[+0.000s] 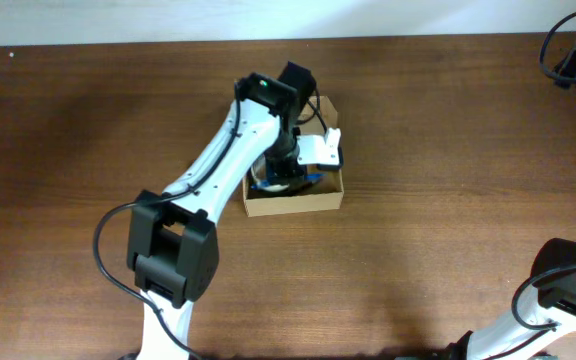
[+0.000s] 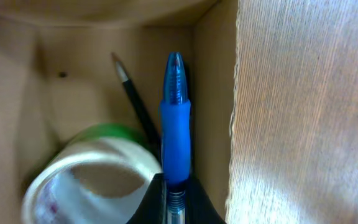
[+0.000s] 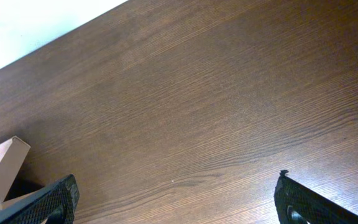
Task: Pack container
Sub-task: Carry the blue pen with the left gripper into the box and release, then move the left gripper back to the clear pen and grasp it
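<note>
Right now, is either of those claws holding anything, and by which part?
The left gripper holds a blue pen by its clear barrel, just behind the blue sleeve, far end inside the container. The right gripper holds nothing.

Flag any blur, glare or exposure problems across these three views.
Left wrist: the tape roll nearest the lens is soft and out of focus, the blue pen only slightly sharper. Right wrist: table grain is crisp, but the top-left corner is washed out to near-white. Overhead: evenly lit and sharp, with the left arm covering part of the container.
</note>
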